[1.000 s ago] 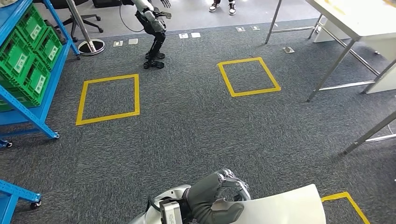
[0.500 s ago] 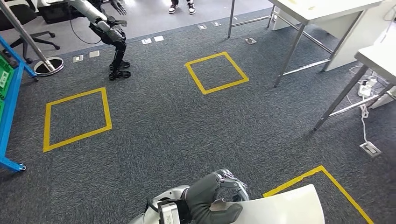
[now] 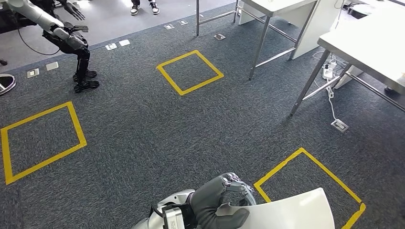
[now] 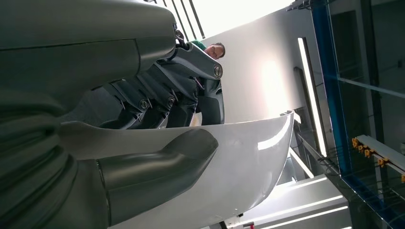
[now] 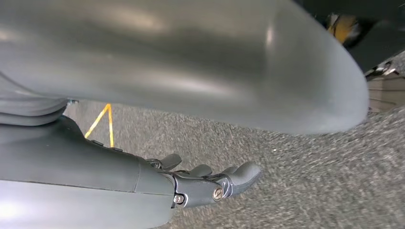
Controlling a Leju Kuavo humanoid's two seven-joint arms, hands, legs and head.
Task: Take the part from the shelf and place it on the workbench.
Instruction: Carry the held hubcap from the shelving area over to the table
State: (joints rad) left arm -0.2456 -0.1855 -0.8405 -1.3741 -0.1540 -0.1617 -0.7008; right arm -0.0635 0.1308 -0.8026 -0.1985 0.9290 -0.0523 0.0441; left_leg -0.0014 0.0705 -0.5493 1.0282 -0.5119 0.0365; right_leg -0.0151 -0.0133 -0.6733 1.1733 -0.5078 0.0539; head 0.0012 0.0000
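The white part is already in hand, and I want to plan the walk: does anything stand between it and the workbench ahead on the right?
Nothing visible blocks the way. The left hand holds the white part; between it and the workbench lie carpet, a yellow floor square and a cable with a floor socket beside the bench legs.

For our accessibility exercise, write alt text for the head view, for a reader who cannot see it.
The left robot hand grips a curved white part low in the frame, above grey carpet marked with yellow tape squares. White workbenches on metal legs stand at upper right; another robot stands at upper left.
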